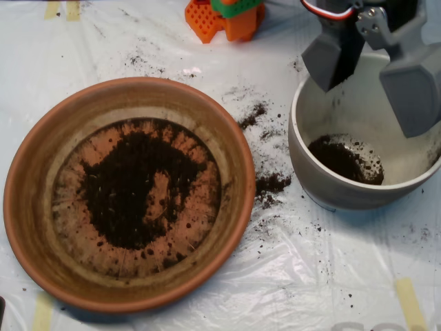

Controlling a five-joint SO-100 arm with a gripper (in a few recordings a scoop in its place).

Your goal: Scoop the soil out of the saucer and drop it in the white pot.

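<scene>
While my scoop (375,62) hangs with its halves spread apart over the pot (331,189), a small heap of soil (341,158) lies in the pot below it; more soil sits in the saucer (227,131), left.

No readable text or labels; faint grey marks at bottom edge, possibly lettering, illegible.

saucer (41,227): one, terracotta
white pot (313,165): one
soil (134,186) heaps: two, one in each vessel
spilled soil patches (270,183) on the plastic sheet (310,276): several
scoop (375,65): one, two grey shells
orange pieces (224,21): two
</scene>
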